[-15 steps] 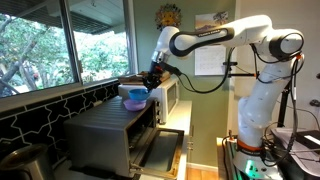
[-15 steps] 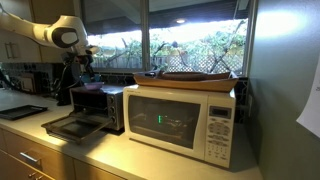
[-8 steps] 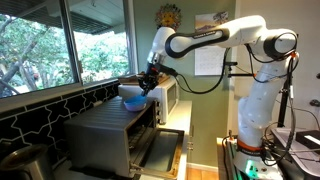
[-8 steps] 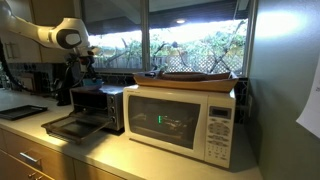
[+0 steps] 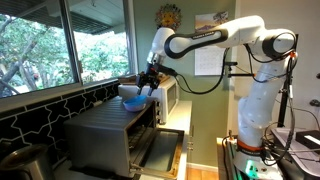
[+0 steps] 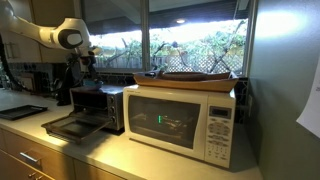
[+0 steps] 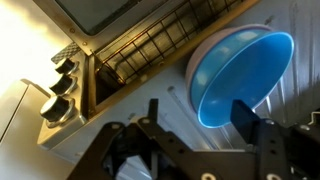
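Observation:
A blue bowl (image 7: 240, 75) nested in a light purple bowl rests upright on the metal top of a toaster oven (image 7: 120, 130). In an exterior view the bowl (image 5: 131, 98) sits at the top's far end, by the front edge. My gripper (image 7: 200, 115) hangs just over the bowl's near rim, and its jaws stand apart. One finger (image 7: 247, 116) overlaps the rim, the other finger (image 7: 154, 110) is off to the side over bare metal. Nothing is held. In both exterior views the gripper (image 5: 148, 84) (image 6: 88, 72) is directly above the toaster oven (image 5: 110, 135) (image 6: 97, 103).
The toaster oven's door (image 6: 70, 125) lies folded down, showing a wire rack (image 7: 150, 50) inside and knobs (image 7: 62, 85) beside it. A white microwave (image 6: 185, 115) (image 5: 170, 100) stands next to it with a flat tray (image 6: 195, 77) on top. Windows run behind the counter.
The jaws have spread apart from shut, letting go of the bowl's rim. The bowl has gone down into the light purple bowl on the toaster oven's top, and the arm has barely moved.

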Controlling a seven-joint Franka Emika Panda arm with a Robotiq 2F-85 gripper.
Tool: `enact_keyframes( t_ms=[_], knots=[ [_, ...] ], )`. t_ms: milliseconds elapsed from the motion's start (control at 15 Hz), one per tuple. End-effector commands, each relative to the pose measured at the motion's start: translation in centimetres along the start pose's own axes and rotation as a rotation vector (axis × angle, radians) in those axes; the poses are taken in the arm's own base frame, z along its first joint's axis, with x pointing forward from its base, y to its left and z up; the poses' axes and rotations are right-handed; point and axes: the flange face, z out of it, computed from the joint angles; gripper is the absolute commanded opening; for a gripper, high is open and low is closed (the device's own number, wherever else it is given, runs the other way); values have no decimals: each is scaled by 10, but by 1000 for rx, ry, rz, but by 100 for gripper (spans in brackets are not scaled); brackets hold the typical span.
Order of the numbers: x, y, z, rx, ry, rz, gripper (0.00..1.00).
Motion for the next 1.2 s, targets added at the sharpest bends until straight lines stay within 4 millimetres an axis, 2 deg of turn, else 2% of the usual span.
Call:
enact_keyframes(
  t_ms=[0, 67, 133, 200, 267, 333, 733, 800, 1133],
  knots=[
    [-4, 11, 9, 51, -11, 77, 96],
    [-3, 13, 11, 63, -11, 87, 85],
    [-3, 14, 11, 78, -6, 93, 68],
    [-2, 15, 11, 88, -4, 101, 68],
    [-2, 15, 9, 104, 2, 103, 61],
    [-1, 16, 8, 117, 3, 109, 51],
    [-4, 11, 4, 147, 1, 110, 6],
    [-5, 10, 4, 150, 0, 109, 1],
    [-6, 9, -1, 162, 7, 105, 1]
  ],
)
